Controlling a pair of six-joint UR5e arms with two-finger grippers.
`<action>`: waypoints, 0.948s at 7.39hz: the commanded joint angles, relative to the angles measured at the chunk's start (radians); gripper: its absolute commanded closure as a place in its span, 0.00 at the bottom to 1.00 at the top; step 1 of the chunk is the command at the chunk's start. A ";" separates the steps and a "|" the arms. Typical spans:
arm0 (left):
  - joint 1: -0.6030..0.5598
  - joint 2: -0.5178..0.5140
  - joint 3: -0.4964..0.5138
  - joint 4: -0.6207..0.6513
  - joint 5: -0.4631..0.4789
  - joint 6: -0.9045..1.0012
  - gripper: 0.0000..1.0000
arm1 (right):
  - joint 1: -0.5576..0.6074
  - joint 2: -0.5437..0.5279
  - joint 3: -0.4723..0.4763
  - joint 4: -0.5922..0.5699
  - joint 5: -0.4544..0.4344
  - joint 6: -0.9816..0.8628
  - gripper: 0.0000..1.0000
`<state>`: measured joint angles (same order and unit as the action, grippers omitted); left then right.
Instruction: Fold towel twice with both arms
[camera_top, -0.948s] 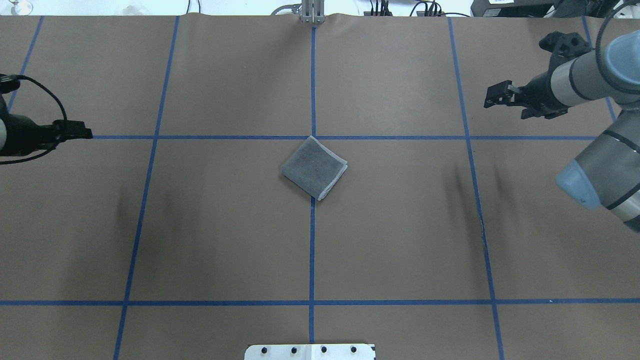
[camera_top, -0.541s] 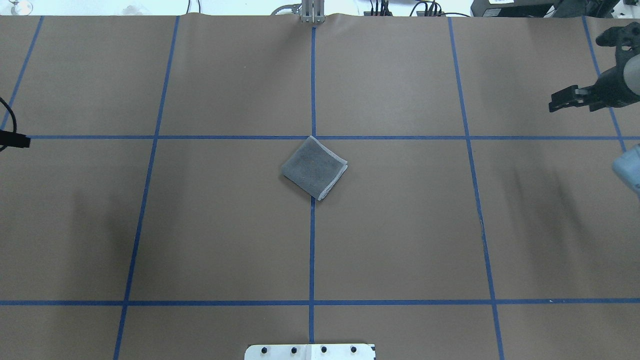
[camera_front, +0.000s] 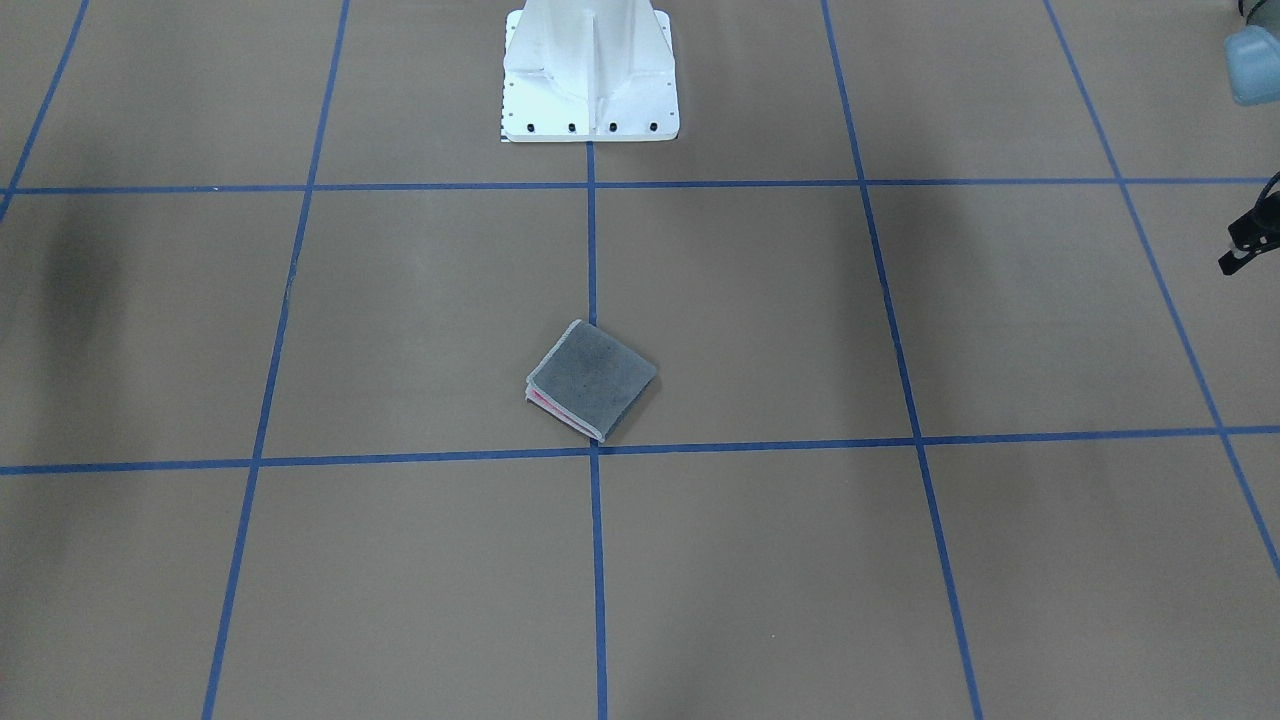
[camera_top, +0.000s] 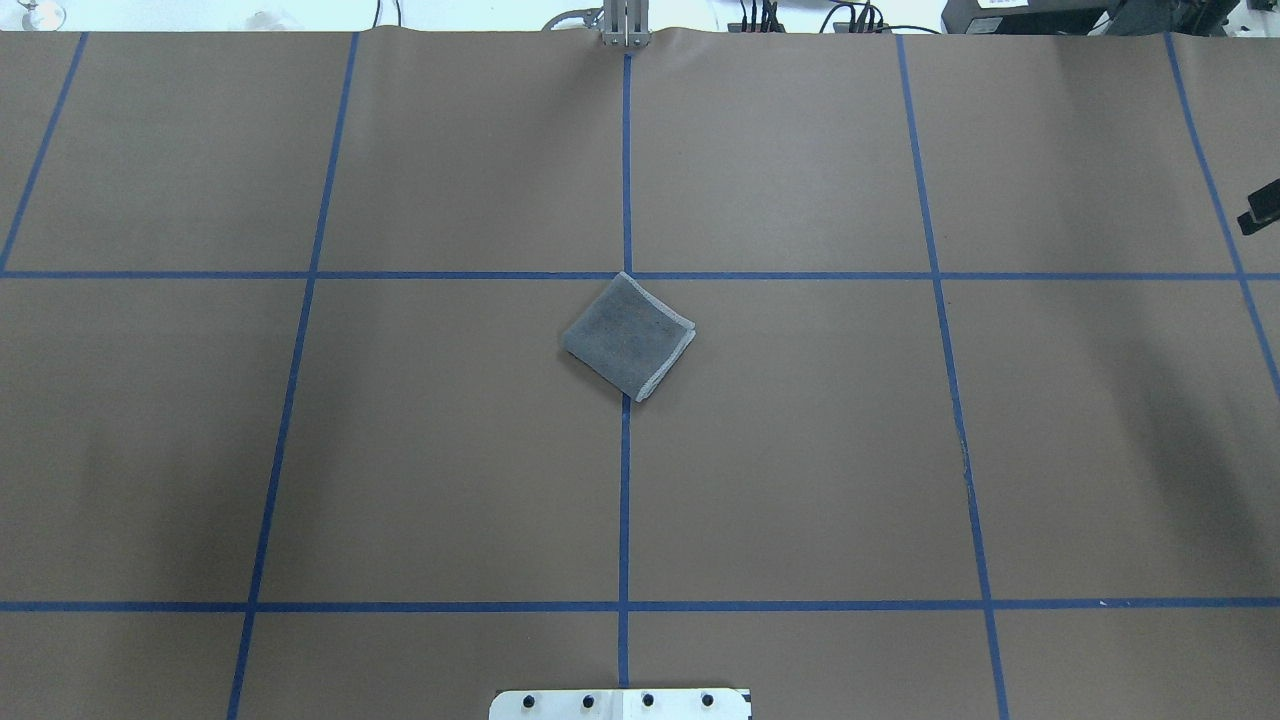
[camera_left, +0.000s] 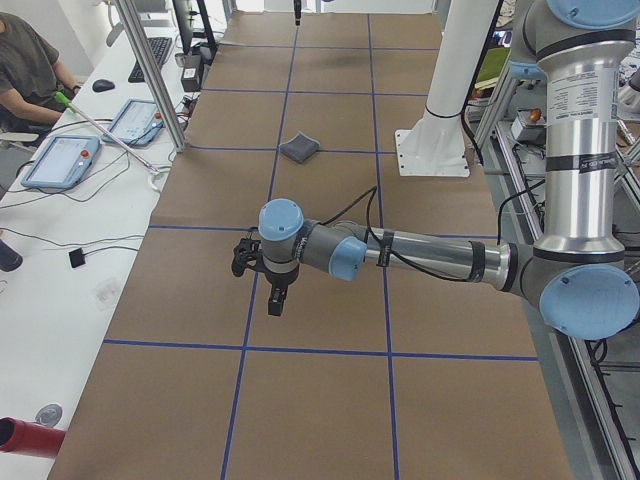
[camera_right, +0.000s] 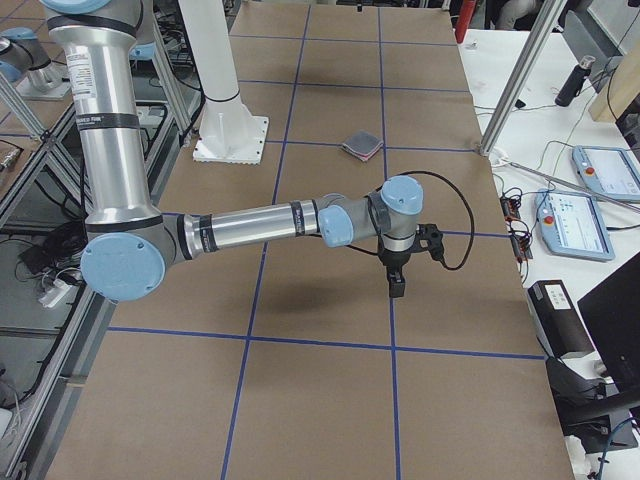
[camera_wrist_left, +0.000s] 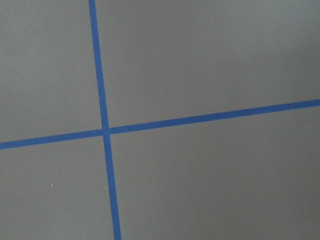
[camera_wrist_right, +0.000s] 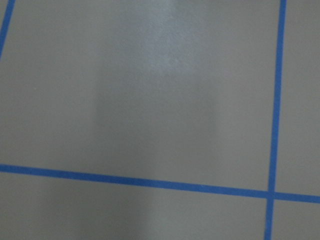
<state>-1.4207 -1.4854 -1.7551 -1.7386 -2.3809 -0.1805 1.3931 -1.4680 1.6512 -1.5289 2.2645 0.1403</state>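
The towel (camera_top: 628, 337) lies folded into a small square at the table's middle, dark grey face up, light grey edging along two sides. A pink layer shows at its edge in the front-facing view (camera_front: 592, 380). It also shows in the left side view (camera_left: 299, 149) and the right side view (camera_right: 361, 148). The left gripper (camera_left: 278, 300) hangs over the table far to the towel's left. The right gripper (camera_right: 397, 285) hangs far to its right; only its tip (camera_top: 1262, 210) shows overhead. I cannot tell whether either is open or shut. Both wrist views show only bare table.
The brown paper table (camera_top: 450, 450) carries a blue tape grid. The white pedestal base (camera_front: 590, 75) stands at the robot's edge. Desks with tablets (camera_left: 60, 160) and frame posts (camera_right: 520, 90) line the far side, where a person (camera_left: 25, 60) sits.
Both arms have drawn outward, away from the towel. The left gripper has left the overhead view; only the right gripper's tip remains at its edge. The towel has not moved.
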 joint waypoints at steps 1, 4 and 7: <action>-0.041 0.032 0.002 0.089 -0.064 0.106 0.00 | 0.047 0.000 0.007 -0.112 0.024 -0.126 0.00; -0.090 0.048 0.009 0.132 -0.057 0.234 0.00 | 0.047 -0.043 0.039 -0.102 0.036 -0.127 0.00; -0.090 0.053 0.016 0.128 -0.053 0.228 0.00 | 0.046 -0.089 0.056 -0.102 0.039 -0.128 0.00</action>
<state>-1.5113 -1.4305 -1.7425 -1.6102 -2.4356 0.0513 1.4401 -1.5425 1.7046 -1.6296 2.3005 0.0134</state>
